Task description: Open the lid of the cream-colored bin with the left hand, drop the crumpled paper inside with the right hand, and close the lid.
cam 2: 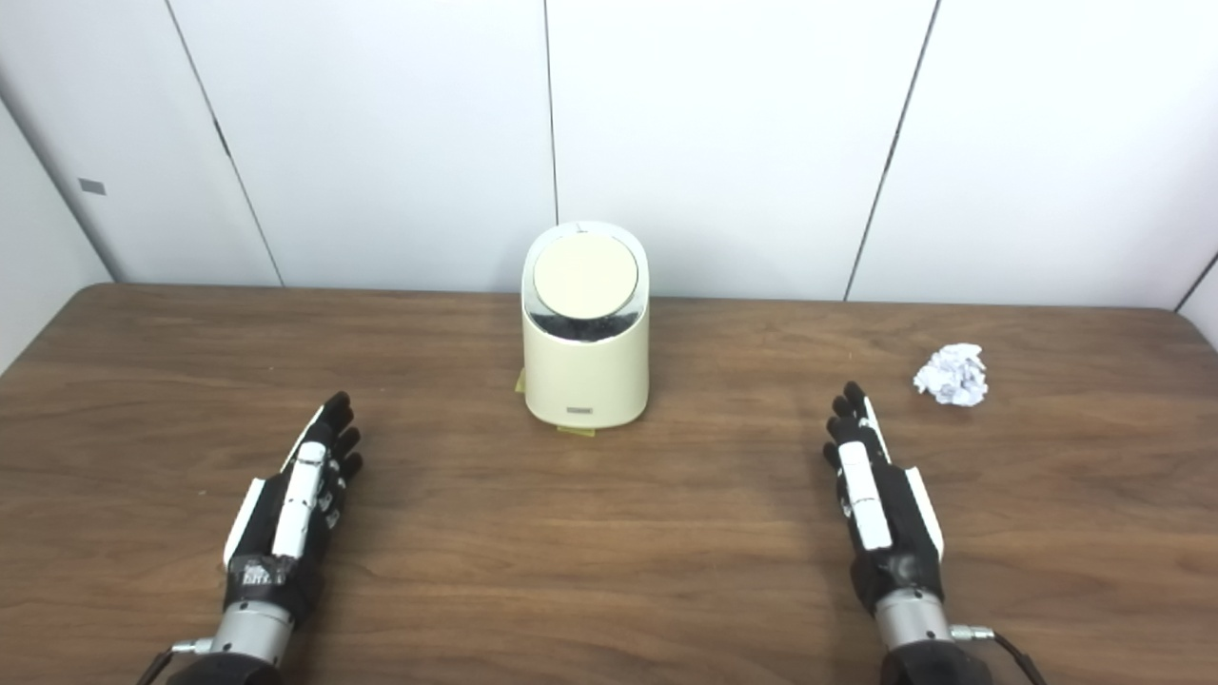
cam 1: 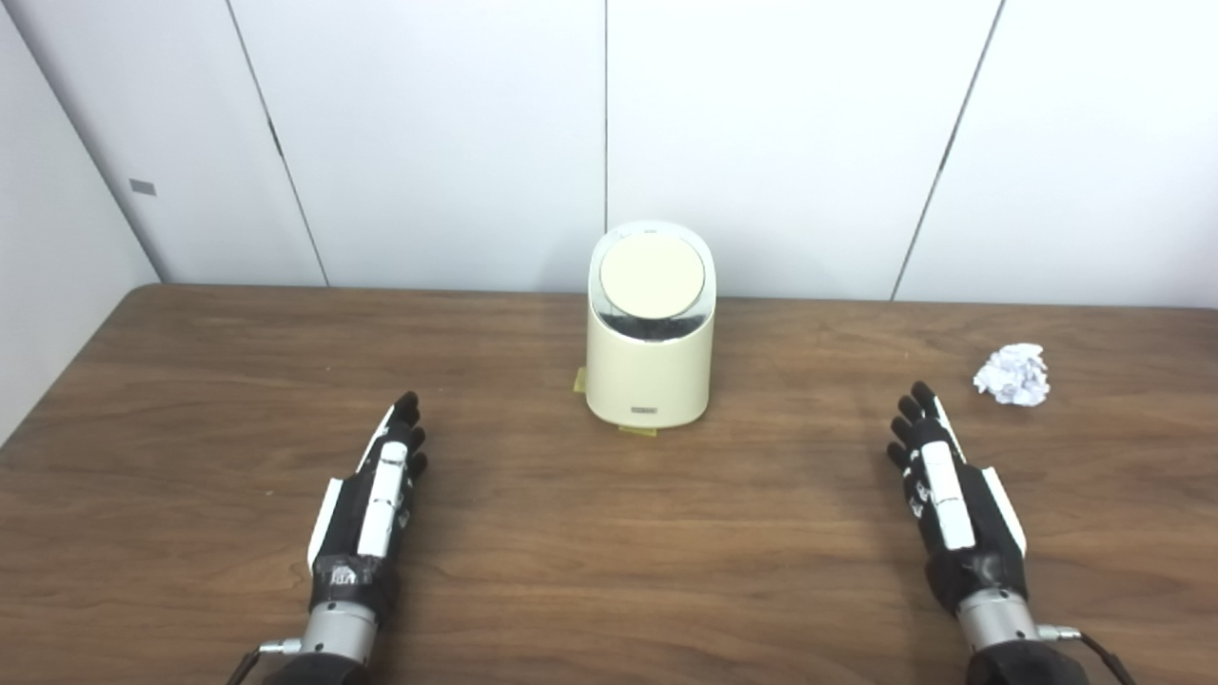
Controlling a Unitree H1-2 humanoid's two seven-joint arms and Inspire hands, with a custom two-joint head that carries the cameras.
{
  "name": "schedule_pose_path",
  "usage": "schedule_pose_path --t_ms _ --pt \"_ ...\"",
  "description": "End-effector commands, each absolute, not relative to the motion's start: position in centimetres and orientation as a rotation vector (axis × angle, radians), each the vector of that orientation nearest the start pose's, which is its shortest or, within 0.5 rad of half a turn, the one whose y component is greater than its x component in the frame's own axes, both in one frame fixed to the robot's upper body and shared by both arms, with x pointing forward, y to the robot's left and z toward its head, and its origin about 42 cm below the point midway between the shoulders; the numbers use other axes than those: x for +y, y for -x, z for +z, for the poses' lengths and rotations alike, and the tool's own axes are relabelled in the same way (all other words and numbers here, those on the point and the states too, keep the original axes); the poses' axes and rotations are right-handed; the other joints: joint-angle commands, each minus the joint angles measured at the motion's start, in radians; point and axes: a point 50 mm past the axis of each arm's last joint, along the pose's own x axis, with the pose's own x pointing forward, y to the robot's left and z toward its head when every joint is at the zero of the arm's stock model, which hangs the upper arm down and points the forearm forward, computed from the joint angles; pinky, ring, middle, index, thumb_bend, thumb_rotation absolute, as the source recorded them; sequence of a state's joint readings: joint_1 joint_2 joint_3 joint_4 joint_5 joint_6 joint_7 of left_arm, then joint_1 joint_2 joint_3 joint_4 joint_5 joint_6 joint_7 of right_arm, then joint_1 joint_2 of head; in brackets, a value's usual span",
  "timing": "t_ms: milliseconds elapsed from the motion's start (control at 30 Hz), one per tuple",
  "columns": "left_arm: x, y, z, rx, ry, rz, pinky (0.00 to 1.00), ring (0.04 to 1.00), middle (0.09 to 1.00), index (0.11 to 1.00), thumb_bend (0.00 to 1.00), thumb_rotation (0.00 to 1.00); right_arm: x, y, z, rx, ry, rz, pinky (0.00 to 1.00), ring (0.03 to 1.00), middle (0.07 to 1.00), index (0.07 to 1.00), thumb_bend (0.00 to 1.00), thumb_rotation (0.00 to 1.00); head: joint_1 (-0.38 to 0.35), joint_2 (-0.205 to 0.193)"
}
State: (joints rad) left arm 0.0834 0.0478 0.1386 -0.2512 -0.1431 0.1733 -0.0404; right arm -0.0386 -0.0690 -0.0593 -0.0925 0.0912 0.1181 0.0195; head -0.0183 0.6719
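Tabletop (cam 1: pixel 533 571) of dark wood grain fills the near scene, ending at a far wall of plain white panels (cam 1: pixel 428 133) split by thin dark seams. Nothing stands between either hand and the things on the table. A cream-colored bin (cam 1: pixel 650 366) sits upright at the centre, toward the far edge; it is a smooth, rounded plastic tub with a small dark label low on its near face and bits of yellowish tape (cam 1: pixel 636 431) showing at its base. Its round, flat lid (cam 1: pixel 652 276) is down, tilted toward the viewer, with a dark glossy band just below it. A crumpled paper (cam 1: pixel 1012 374), white and lumpy, lies on the table well to the right of the bin, just beyond the right hand. The left hand (cam 1: pixel 373 504), black with white plates, hovers near the left, fingers stretched out and holding nothing. The right hand (cam 1: pixel 952 504) mirrors it on the right, fingers likewise extended, empty, not touching the paper.
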Motion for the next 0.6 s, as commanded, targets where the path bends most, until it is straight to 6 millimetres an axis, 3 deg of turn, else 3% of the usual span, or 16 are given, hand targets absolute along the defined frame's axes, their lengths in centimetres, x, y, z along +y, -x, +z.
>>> schedule_pose_path --t_ms 0,367,467,567 --pt "26.8 -25.0 14.0 -0.057 0.06 0.087 1.0 1.0 1.0 1.0 0.43 0.87 -24.0 -30.3 14.1 -0.089 -0.007 -0.012 1.0 0.981 0.99 0.995 0.61 0.91 -0.003 0.0" --pt "27.1 -25.2 14.0 -0.057 0.039 0.083 1.0 1.0 1.0 1.0 0.44 0.85 -23.7 -30.4 14.3 -0.098 -0.027 -0.006 1.0 0.994 0.999 0.996 0.59 0.9 -0.013 0.001" --pt "26.7 -25.8 14.7 -0.062 0.021 0.066 1.0 1.0 1.0 1.0 0.48 0.75 -23.8 -30.5 14.2 -0.092 -0.007 -0.007 1.0 0.99 0.997 0.997 0.59 0.91 -0.01 -0.002" --pt "25.9 -27.6 17.0 -0.102 -0.044 0.05 1.0 1.0 0.987 1.0 0.57 0.59 -23.9 -30.6 14.2 -0.093 0.012 -0.009 1.0 0.979 0.99 0.996 0.6 0.92 -0.002 -0.011"
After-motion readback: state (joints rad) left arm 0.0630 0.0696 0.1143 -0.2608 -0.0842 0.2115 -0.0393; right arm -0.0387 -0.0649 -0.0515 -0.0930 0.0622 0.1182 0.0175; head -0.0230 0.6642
